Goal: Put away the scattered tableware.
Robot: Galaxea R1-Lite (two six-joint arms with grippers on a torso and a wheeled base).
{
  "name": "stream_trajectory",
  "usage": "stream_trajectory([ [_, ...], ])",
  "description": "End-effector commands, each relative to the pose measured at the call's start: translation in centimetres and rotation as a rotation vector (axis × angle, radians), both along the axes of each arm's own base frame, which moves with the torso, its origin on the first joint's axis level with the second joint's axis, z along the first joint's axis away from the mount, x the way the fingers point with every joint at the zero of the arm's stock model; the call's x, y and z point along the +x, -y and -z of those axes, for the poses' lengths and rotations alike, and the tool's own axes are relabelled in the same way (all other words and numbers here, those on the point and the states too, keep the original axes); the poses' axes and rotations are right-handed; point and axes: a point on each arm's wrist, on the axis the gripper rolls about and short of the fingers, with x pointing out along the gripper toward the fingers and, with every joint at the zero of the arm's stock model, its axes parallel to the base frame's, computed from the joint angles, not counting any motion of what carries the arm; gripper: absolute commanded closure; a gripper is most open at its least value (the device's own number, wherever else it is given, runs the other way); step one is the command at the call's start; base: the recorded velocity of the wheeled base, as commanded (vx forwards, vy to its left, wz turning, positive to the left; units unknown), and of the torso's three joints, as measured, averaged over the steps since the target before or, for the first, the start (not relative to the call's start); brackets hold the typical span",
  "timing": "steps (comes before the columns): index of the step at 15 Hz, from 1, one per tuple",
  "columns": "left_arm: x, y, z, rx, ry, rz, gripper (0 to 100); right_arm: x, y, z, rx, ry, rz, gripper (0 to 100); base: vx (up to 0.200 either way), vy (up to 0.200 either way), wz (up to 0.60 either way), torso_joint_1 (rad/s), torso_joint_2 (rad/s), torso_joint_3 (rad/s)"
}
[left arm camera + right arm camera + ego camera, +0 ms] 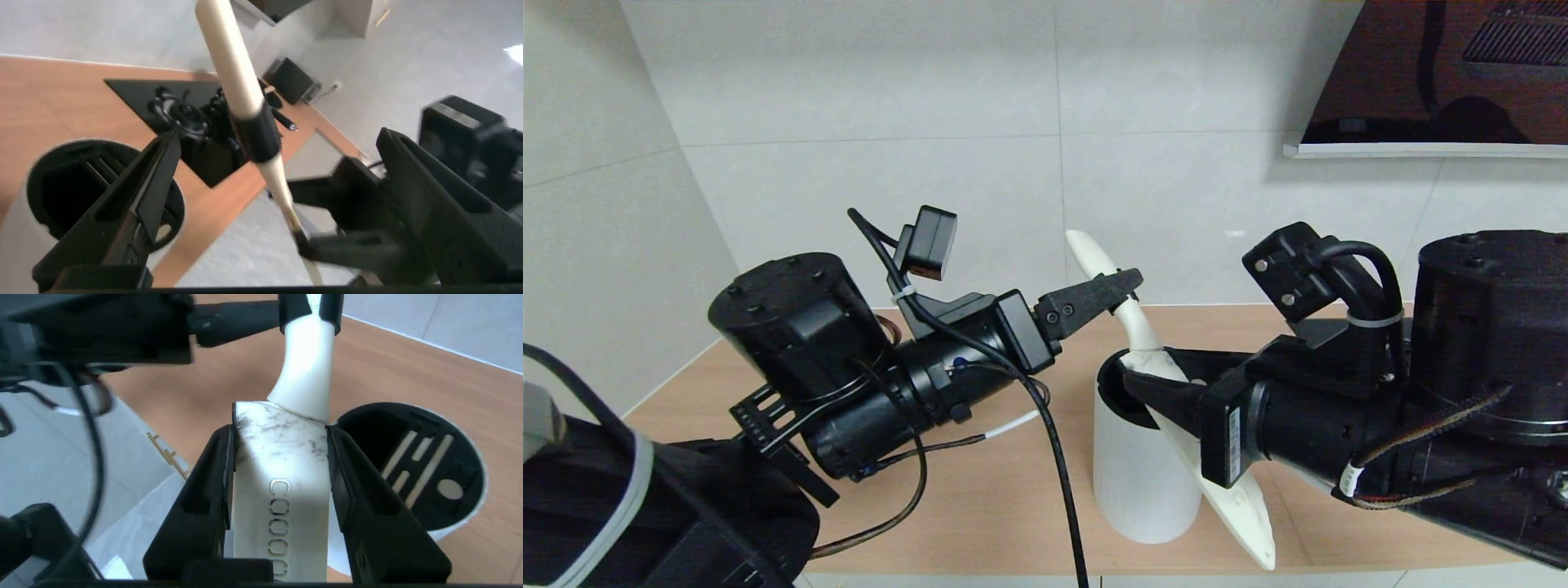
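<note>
Right of the holder [1137, 482], the spatula [1241, 506] slants, blade low and near; the left gripper [1127, 287] is open around its handle, the right gripper [1145, 379] clamps its blade.

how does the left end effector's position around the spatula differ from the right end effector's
The left end effector is open around the spatula's thin handle, high up; the right end effector clamps the wide blade, lower down. The left end effector's fingers sit wide apart; the right end effector's stand closer, either side of the blade. Both are at the same tilted spatula, next to the utensil holder.
</note>
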Motion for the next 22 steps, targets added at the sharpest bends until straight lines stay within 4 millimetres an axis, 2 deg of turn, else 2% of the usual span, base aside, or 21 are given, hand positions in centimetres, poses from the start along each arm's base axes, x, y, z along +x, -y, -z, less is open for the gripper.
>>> stream_trajectory([
  [1,0.8,0.9,0.5,-0.005,-0.001,-0.019,0,-0.2,-0.5,0.5,-0.014,-0.01,-0.015,100,0.0,0.0,0.0,0.0,0.0,0.0],
  [10,1.2,1.7,1.3,0.004,-0.015,-0.022,0,0.0,-0.8,0.9,-0.024,-0.021,-0.017,100,0.0,0.0,0.0,0.0,0.0,0.0],
  [11,1.2,1.8,1.4,0.007,-0.018,-0.021,100,0.0,-0.7,0.9,-0.022,-0.02,-0.017,100,0.0,0.0,0.0,0.0,0.0,0.0],
  [18,1.4,1.9,2.0,0.045,0.008,-0.033,100,-0.1,-0.6,0.8,-0.008,-0.007,-0.011,100,0.0,0.0,0.0,0.0,0.0,0.0],
  [22,1.2,1.8,1.3,0.032,0.024,-0.036,100,-0.1,-0.5,0.6,-0.003,-0.001,-0.007,100,0.0,0.0,0.0,0.0,0.0,0.0],
])
